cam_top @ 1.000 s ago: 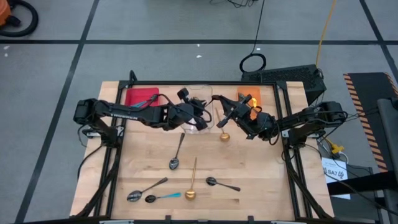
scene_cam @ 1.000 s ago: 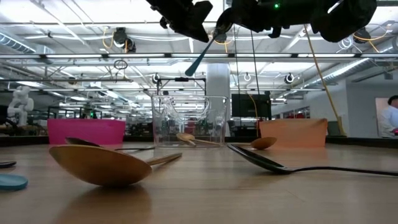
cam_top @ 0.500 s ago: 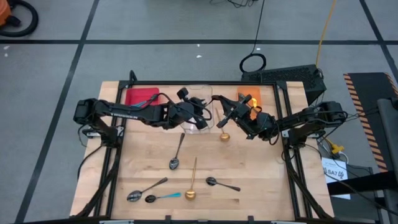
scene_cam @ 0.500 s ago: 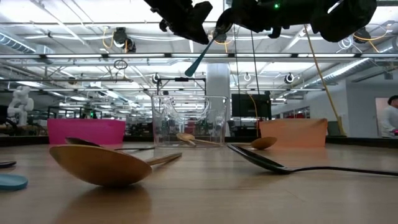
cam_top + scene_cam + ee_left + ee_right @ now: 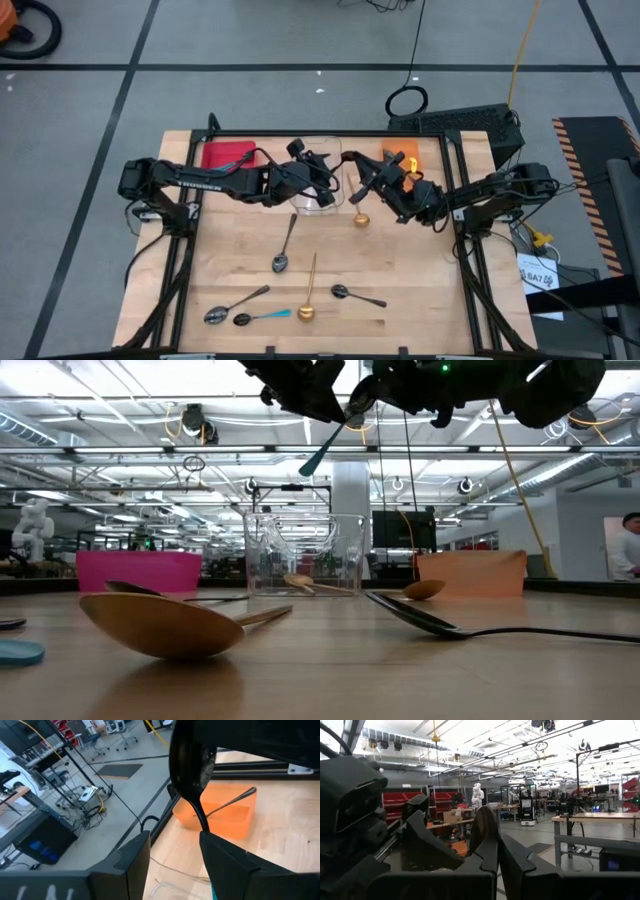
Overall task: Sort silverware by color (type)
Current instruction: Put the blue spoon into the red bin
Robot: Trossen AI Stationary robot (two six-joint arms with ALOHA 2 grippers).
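Spanning a grey floor, wooden table (image 5: 400, 260) with spoons (image 5: 284, 246), left tool (image 5: 322, 172) spread open, right tool (image 5: 366, 183) pinching a spoon bowl.

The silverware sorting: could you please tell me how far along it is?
Done: a gold spoon lies in the clear container, a dark one in the orange bin. In hand: the right gripper holds a blue-handled spoon aloft, the left gripper open beside it. Left: six spoons on the table.
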